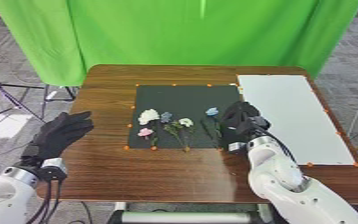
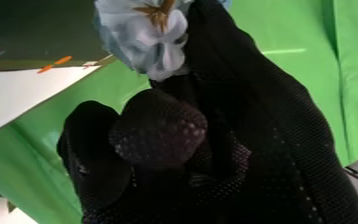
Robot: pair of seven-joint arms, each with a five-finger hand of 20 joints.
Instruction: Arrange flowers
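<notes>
A black-gloved right hand (image 1: 243,120) grasps a pale blue artificial flower (image 2: 142,42), the bloom against its curled fingers in the right wrist view, over the right side of a dark rectangular mat (image 1: 171,95) at the frame's center. Left of that hand, a white bloom (image 1: 149,116), a grey-blue bloom (image 1: 166,116), a pink bloom (image 1: 145,132) and a small cream bloom (image 1: 186,122) lie on green stems. The black-gloved left hand (image 1: 58,136) is released, fingers extended, at the brown wooden tabletop's (image 1: 104,170) left edge.
</notes>
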